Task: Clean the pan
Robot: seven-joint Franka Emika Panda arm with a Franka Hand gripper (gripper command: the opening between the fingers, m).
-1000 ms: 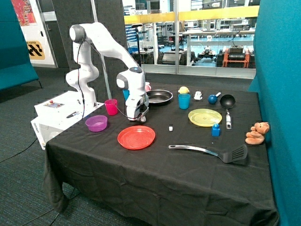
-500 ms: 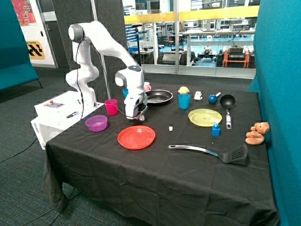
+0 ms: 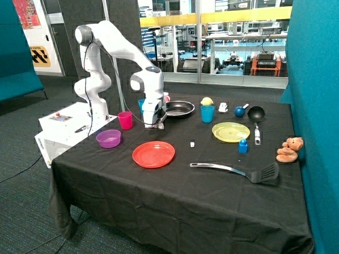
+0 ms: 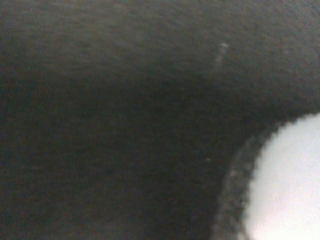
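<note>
We are seeing gripper (image 3: 157,125) hanging low over surface (image 3: 175,190), just beside pan (image 3: 178,108) handle; cannot tell finger state. Pan sitting at back, behind red plate (image 3: 153,154). Risking: knocking pink cup (image 3: 125,120), shoving pan off line.

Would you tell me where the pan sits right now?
In the outside view, the pan rests on the table's far side, between the tool and the blue cup.

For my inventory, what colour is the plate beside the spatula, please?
Red plate, clearest in the outside view.
</note>
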